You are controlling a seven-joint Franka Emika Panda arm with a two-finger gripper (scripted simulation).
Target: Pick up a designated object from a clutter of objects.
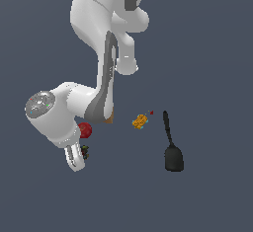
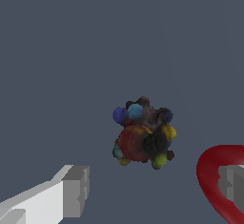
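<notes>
The step in hand looks like the approach: the arm is bent low over the worktop (image 1: 212, 53) and the gripper (image 1: 79, 158) hangs just above the speckled clump (image 2: 143, 133), which lies on the bare surface and is not yet gripped. The jaws stand wide, nothing between them; in the wrist view one finger (image 2: 75, 190) shows on one side and the other finger (image 2: 232, 184) at the far edge, partly in front of the red ball (image 2: 212, 180). The clump sits between the two fingers' line but ahead of them, off the midpoint toward the camera's far side, so it is not yet centred. In the exterior view the clump (image 1: 85, 152) is a small dark spot just beside the finger, with the red ball (image 1: 85, 130) close by, and the orange lump (image 1: 140, 121) and the black spatula (image 1: 172, 149) well apart to the exterior view's right. The next move, I judge, calls for a short shift to bring the clump between the fingers, a descent, then closing, while keeping the ball-side finger from catching the ball
</notes>
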